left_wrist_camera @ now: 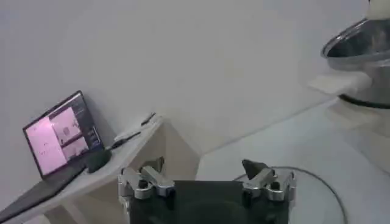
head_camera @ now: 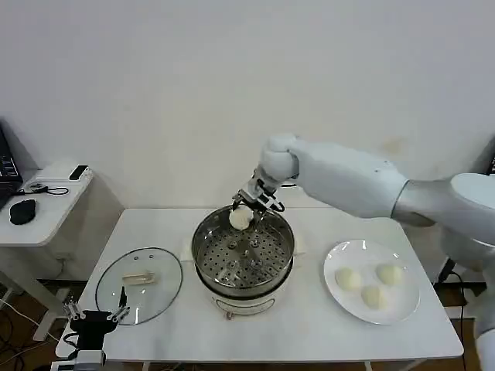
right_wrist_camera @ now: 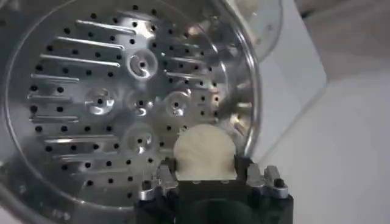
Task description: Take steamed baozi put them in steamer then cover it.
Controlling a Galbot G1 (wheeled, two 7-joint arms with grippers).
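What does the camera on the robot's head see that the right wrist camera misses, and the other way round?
Head view alone: the plate carrying three baozi, the cover lying on the table, and the left gripper open at the table's near left corner.

Right wrist view alone: a close look at the perforated tray.

Both: the steamer, and the right gripper shut on one baozi above the steamer's rim.

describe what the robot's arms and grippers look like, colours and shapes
The right arm is a thick, smooth white shell with rounded joints, grey at the shoulder. Its gripper, the right gripper, has a black body and silver metal fingers. The left gripper matches: a black block carrying silver fingers with dark tips.
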